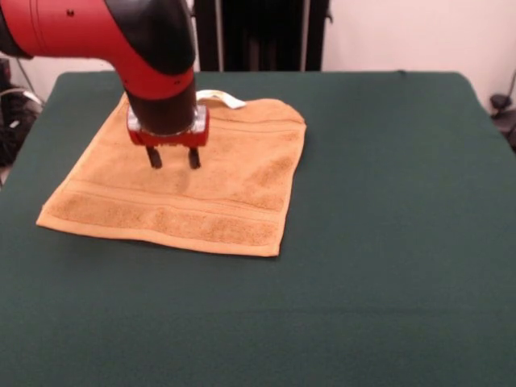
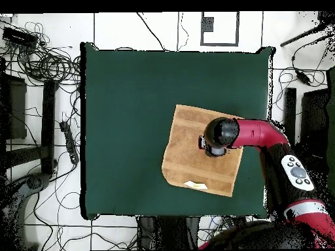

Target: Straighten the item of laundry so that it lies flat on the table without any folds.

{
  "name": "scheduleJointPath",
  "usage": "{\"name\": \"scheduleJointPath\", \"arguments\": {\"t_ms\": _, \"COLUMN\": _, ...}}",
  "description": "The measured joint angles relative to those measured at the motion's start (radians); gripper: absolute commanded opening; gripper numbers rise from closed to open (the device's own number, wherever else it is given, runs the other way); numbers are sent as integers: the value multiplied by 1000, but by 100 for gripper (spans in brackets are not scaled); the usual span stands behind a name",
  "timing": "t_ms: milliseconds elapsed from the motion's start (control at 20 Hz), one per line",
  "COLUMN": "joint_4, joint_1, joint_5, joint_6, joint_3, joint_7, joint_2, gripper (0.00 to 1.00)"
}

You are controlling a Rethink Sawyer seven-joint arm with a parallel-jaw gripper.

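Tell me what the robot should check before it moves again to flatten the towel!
1. Gripper above the towel, not off to the side: ok.
2. Fingers apart, holding nothing: ok.
3. Whole towel lies on the table, no edge hanging off: ok.
4. Towel flat with no folds: cannot tell; it looks about square and a little thick at the right edge.
5. White tag uncovered at the far edge: ok.
6. Fingertips touching the cloth: cannot tell.

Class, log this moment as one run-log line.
gripper: open, above towel | towel: spread out, white tag showing | table: green
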Motion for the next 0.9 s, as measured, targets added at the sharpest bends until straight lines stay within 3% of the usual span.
{"name": "scheduleJointPath", "arguments": {"t_ms": 400, "joint_4": -58, "joint_1": 21, "joint_5": 6, "joint_6": 76, "joint_3": -6, "joint_7": 0, "joint_2": 27, "gripper": 100}}
{"name": "scheduleJointPath", "arguments": {"t_ms": 900, "joint_4": -283, "joint_1": 108, "joint_5": 3, "joint_6": 358, "joint_3": -35, "joint_7": 0, "joint_2": 135, "gripper": 100}}
